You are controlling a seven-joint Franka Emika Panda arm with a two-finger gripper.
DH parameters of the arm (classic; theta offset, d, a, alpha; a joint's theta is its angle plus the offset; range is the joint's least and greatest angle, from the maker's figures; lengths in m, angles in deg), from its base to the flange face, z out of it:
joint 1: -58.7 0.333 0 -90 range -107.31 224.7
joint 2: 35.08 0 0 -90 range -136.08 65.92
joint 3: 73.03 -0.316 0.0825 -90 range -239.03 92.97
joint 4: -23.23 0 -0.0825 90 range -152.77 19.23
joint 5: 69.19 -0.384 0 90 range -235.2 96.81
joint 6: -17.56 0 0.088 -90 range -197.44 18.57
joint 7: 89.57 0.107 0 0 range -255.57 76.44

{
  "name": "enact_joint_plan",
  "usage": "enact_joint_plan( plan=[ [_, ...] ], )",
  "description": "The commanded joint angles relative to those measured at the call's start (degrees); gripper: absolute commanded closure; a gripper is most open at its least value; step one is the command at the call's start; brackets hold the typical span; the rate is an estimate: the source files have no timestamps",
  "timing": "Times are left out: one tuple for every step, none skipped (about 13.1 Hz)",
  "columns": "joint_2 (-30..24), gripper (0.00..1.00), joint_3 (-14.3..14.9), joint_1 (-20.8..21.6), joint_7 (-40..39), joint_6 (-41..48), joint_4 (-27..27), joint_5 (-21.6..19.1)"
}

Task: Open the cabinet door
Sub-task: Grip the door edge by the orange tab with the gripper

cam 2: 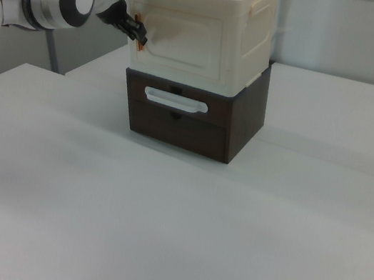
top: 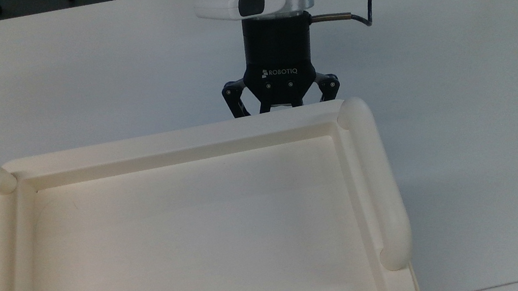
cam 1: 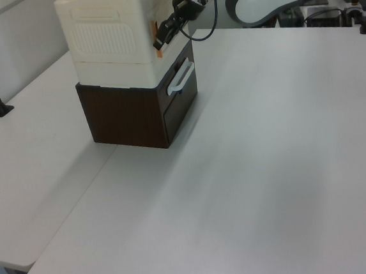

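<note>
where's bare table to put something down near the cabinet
The table is bare in front of the brown drawer unit, and beside it on the left view's left. It is crowded at the cabinet door, where the gripper is.

Cabinet (cam 2: 212,36) is showing smooth cream plastic, base (cam 2: 197,124) is looking like dark wood, table (cam 1: 269,168) is staying matt white.
</note>
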Motion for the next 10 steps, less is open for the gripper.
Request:
enact_joint_plan(
  plan=[
    [0.40,0.88,0.82,1.26,3.49,-1.03,0.40,2.47],
    [0.32,0.96,0.91,1.26,3.40,-1.03,0.32,2.48],
    [0.23,0.97,1.00,1.26,3.14,-1.03,0.23,2.65],
    [0.14,0.98,1.00,1.18,2.97,-1.03,0.14,2.91],
    [-0.30,0.98,1.00,0.83,2.79,-0.68,-0.30,3.18],
    [-0.82,0.98,0.91,0.74,2.27,-0.50,-1.26,3.09],
    [-2.22,0.98,0.82,0.91,1.39,0.89,-3.27,2.66],
    [-3.28,0.99,0.73,1.08,0.60,3.17,-4.25,2.39],
    [-4.77,0.99,0.56,1.00,-0.89,7.11,-4.78,1.17],
    [-5.48,1.00,0.56,1.00,-2.12,9.58,-4.78,-0.32]
  ],
)
